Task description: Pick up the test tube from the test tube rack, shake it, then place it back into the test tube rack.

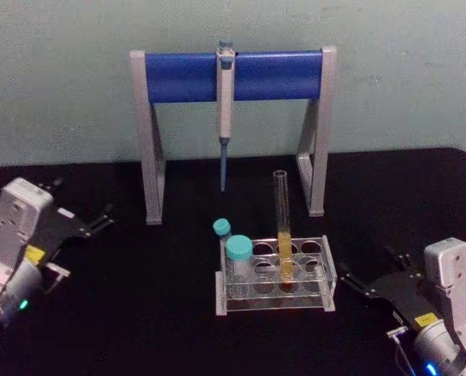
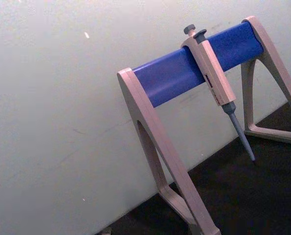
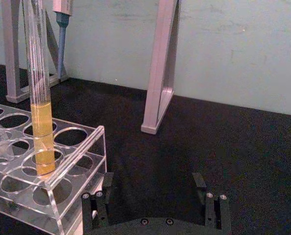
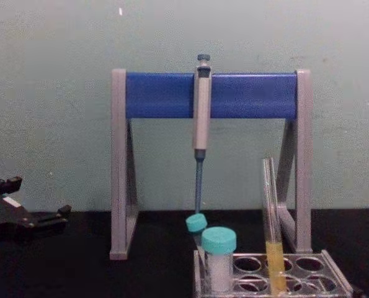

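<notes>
Head view showed the right gripper (image 1: 367, 287) low on the black table (image 1: 139, 298), its fingers spread wide and holding nothing, pointed toward the rack (image 1: 273, 276), which sat just beside it on the robot's left. From the right wrist view, the same open gripper (image 3: 155, 188) faced the rack's near corner (image 3: 62, 166), with the tube (image 3: 40, 98) standing a little past that corner. The tube (image 1: 283, 227) stood upright in a hole near the rack's middle, its long axis vertical, yellow-orange liquid filling its lower part and its clear upper length rising well above the top plate. Judged from this, the right arm was much the nearer one, and a sideways reach at the bare glass above the plate would suit. Two teal-capped tubes (image 1: 238, 249) stood at the rack's left end, apart from the tube. The left gripper (image 1: 99, 219) rested far off on the table's left side, also open and empty. Behind the rack stood a grey stand (image 1: 233, 76) with a blue crossbar and a pipette (image 1: 225, 117) hanging from it. In the chest view, the tube (image 4: 271, 217) stood tall in the rack (image 4: 277, 273), slightly tilted.
</notes>
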